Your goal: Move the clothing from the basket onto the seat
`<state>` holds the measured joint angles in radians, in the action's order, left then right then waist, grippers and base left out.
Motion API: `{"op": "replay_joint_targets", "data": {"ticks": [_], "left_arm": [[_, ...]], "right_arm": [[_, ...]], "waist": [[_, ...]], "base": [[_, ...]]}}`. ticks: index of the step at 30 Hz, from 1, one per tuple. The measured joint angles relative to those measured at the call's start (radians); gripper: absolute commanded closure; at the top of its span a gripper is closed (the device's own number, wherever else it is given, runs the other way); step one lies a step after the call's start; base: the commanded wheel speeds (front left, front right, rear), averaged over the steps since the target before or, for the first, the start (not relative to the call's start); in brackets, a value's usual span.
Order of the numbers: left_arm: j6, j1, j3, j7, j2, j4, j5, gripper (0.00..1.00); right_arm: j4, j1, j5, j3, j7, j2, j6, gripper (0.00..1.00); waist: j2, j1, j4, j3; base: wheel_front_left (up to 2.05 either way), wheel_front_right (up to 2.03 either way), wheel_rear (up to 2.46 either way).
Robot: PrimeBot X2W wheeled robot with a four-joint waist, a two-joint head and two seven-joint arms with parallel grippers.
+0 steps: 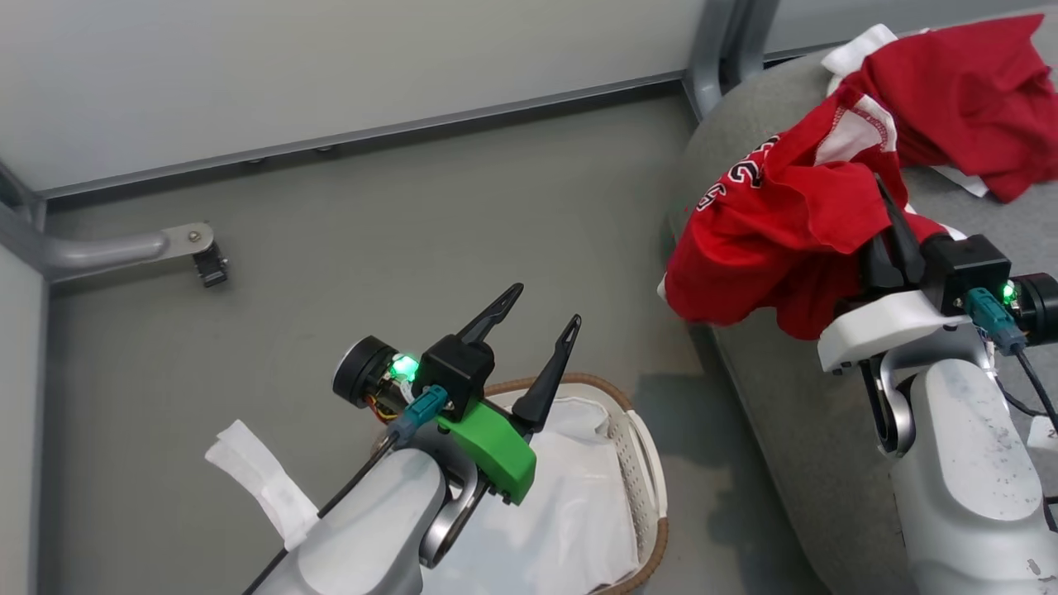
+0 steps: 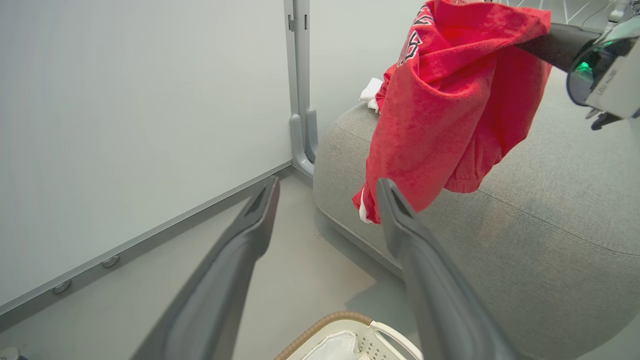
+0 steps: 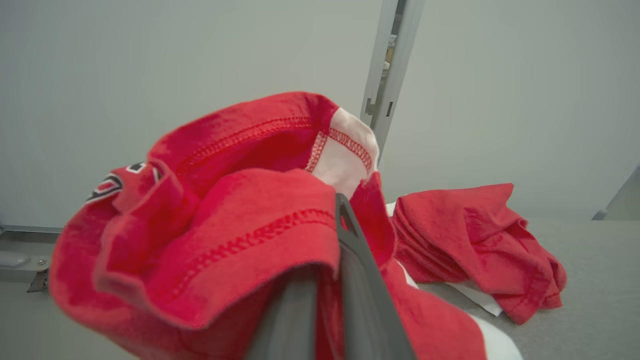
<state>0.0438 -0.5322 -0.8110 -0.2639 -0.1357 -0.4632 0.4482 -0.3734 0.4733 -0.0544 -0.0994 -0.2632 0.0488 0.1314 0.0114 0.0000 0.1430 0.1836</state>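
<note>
My right gripper (image 1: 888, 207) is shut on a red garment (image 1: 777, 240) with white trim and dark lettering. The garment hangs bunched over the left corner of the grey seat (image 1: 810, 430). In the right wrist view the cloth (image 3: 225, 240) drapes over the closed fingers (image 3: 355, 285). A second piece of red clothing (image 1: 967, 91) lies crumpled farther back on the seat (image 3: 590, 280). My left gripper (image 1: 545, 304) stands open and holds nothing, above the cream basket (image 1: 649, 463). Inside the basket I see a white sheet (image 1: 570, 504). The left wrist view shows the hanging garment (image 2: 450, 100) beyond the spread fingers (image 2: 400, 225).
Pale wall panels with a grey rail close off the far side. A grey post (image 1: 711, 49) stands by the seat's corner. A metal bracket with a small black foot (image 1: 202, 252) juts over the floor at left. A white tag sticks out from my left forearm.
</note>
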Motion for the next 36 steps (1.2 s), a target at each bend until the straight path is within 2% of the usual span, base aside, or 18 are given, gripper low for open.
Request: {"op": "replay_joint_targets", "data": {"ticks": [13, 19, 24, 29, 36], "left_arm": [[0.028, -0.031, 0.002, 0.0, 0.017, -0.036, -0.057, 0.0], [0.04, -0.04, 0.003, 0.0, 0.017, -0.047, -0.073, 0.0], [0.045, -0.052, 0.006, 0.0, 0.018, -0.049, -0.081, 0.0], [0.052, -0.054, 0.005, 0.0, 0.022, -0.048, -0.089, 0.0], [0.053, -0.069, 0.012, 0.0, 0.034, -0.041, -0.099, 0.0]], "right_arm": [[0.04, -0.039, 0.043, -0.044, 0.0, 0.001, 0.0, 1.0], [0.031, -0.041, 0.056, -0.053, 0.0, 0.0, 0.0, 1.0], [0.014, 0.0, 0.053, -0.072, 0.0, 0.0, 0.0, 1.0], [0.009, 0.12, -0.008, -0.139, 0.0, 0.012, 0.0, 1.0], [-0.119, 0.341, -0.045, -0.198, 0.0, 0.172, 0.0, 1.0]], "waist": [[0.0, 0.0, 0.172, 0.087], [0.0, 0.0, 0.21, 0.141], [0.0, 0.0, 0.204, 0.173], [0.0, 0.0, 0.168, 0.191], [0.0, 0.0, 0.104, 0.229]], "base": [[0.0, 0.0, 0.0], [0.0, 0.0, 0.0], [0.0, 0.0, 0.0], [0.0, 0.0, 0.0], [0.0, 0.0, 0.0]]}}
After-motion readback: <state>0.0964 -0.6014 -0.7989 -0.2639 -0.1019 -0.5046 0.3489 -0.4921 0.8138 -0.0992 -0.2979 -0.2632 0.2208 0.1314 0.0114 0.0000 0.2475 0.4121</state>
